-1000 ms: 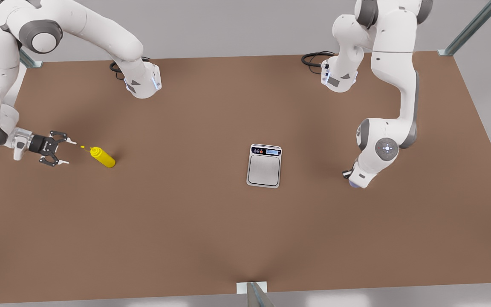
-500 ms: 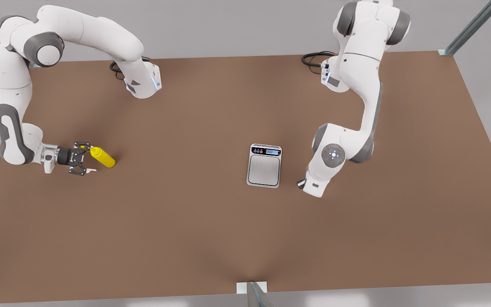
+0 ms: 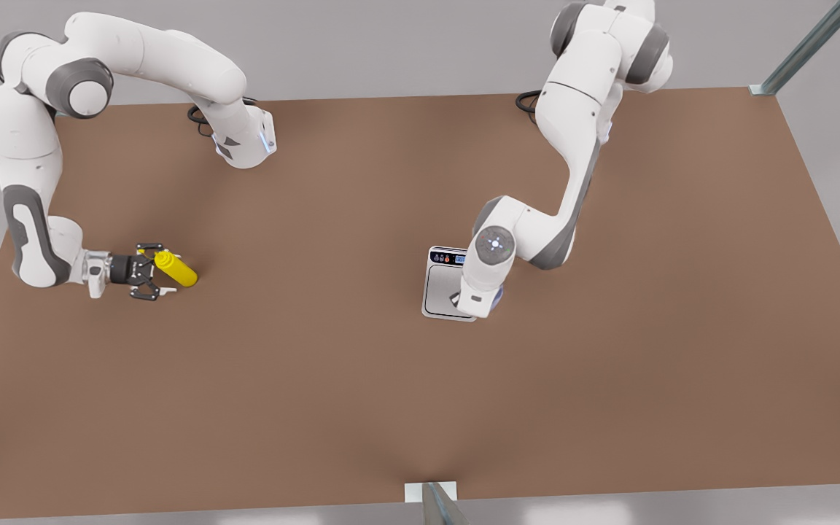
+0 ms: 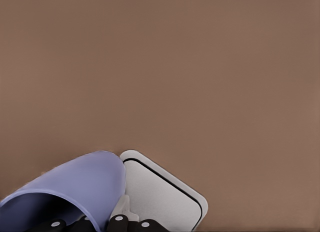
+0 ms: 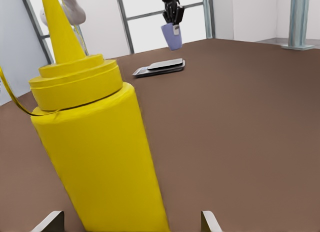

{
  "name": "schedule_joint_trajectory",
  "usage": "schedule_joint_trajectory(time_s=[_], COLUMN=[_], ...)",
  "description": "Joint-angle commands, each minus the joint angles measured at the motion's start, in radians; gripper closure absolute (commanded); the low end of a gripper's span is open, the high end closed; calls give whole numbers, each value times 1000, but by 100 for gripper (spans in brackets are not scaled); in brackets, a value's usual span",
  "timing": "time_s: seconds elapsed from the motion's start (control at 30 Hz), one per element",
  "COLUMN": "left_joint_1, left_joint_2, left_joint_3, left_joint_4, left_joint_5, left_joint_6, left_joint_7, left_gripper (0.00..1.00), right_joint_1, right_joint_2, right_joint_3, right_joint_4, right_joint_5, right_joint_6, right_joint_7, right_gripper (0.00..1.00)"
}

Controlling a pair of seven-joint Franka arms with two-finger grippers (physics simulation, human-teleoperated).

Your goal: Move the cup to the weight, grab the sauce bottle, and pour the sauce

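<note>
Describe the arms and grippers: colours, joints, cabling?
Both arms are glossy white with grey joint bands and round grey joint caps. The right gripper is black with pale fingertips. The left arm's wrist cap has a glowing bluish dot ring. Black cables coil at both bases.

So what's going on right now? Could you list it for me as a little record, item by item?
left gripper: shut on the cup, holding it in the air over the weight
right gripper: open, fingers either side of the sauce bottle, not closed on it
sauce bottle: standing on the brown table, at the front view's left
weight: flat on the table, nothing resting on it yet
</note>
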Motion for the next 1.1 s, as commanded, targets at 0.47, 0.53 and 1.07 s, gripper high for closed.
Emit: schedule_joint_trajectory(time_s=[0.47,0.53,1.07], left_joint_1=[-87,-86,-86], left_joint_2=[105,105,100], left_joint_3=[2,2,5], left_joint_4=[115,123,150], left_joint_5=[-51,-53,-53], left_joint_6=[-28,-27,-81], left_joint_7=[-102,-87,-97], left_gripper=[46,37,31], right_joint_1=[35,46,46], right_joint_2=[8,11,14], right_joint_3=[0,0,0], right_joint_4=[1,1,4], right_joint_5=[-1,-1,-1], right_joint_6=[-23,-25,-28], right_joint_7=[-21,-28,-26], right_gripper=[0,0,45])
